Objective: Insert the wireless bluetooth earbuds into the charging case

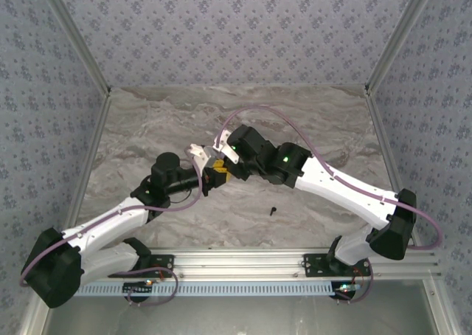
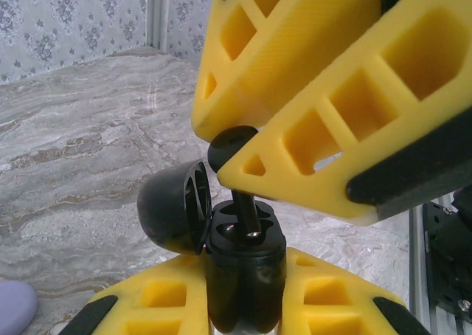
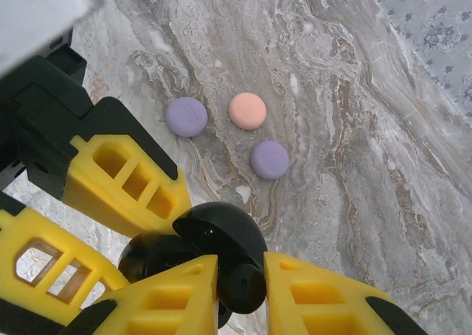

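Observation:
My left gripper (image 2: 245, 309) is shut on an upright black charging case (image 2: 245, 276), whose lid (image 2: 173, 206) hangs open to the left. My right gripper (image 3: 242, 291) is shut on the round head of a black earbud (image 3: 247, 285) directly above the case. In the left wrist view the earbud's stem (image 2: 247, 213) points down into one well of the open case. From above, both grippers meet at mid-table, the left gripper (image 1: 207, 180) below the right gripper (image 1: 234, 157). A second small black earbud (image 1: 273, 210) lies loose on the table nearer the front.
Three closed round cases lie on the marble beyond the grippers: a lilac case (image 3: 186, 116), a peach-pink case (image 3: 247, 111) and another lilac case (image 3: 269, 159). A lilac object (image 2: 15, 309) shows at the left wrist view's lower left. Patterned walls enclose the table.

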Tool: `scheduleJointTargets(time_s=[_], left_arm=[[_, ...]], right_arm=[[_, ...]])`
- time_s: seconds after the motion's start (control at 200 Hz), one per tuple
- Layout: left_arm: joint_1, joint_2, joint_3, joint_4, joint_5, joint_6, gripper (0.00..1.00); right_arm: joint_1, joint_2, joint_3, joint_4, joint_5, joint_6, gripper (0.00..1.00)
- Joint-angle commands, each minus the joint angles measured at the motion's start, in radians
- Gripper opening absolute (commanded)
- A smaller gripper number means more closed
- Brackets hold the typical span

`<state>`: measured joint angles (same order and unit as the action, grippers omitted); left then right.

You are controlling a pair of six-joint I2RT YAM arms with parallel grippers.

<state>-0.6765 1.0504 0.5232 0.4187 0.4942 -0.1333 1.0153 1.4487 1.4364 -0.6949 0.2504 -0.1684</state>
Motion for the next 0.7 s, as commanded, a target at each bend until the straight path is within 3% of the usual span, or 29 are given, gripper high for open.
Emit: scheduleJointTargets(time_s=[0.0, 0.695], left_arm=[[-0.006, -0.003, 0.028, 0.065, 0.018, -0.012, 0.00], [-0.005, 0.002, 0.030, 0.066, 0.024, -0.013, 0.00]], right_arm=[[0.020, -0.011, -0.019, -0.006, -0.014, -0.042, 0.23], [0.007, -0.102, -0.096, 0.081, -0.004, -0.155, 0.23]])
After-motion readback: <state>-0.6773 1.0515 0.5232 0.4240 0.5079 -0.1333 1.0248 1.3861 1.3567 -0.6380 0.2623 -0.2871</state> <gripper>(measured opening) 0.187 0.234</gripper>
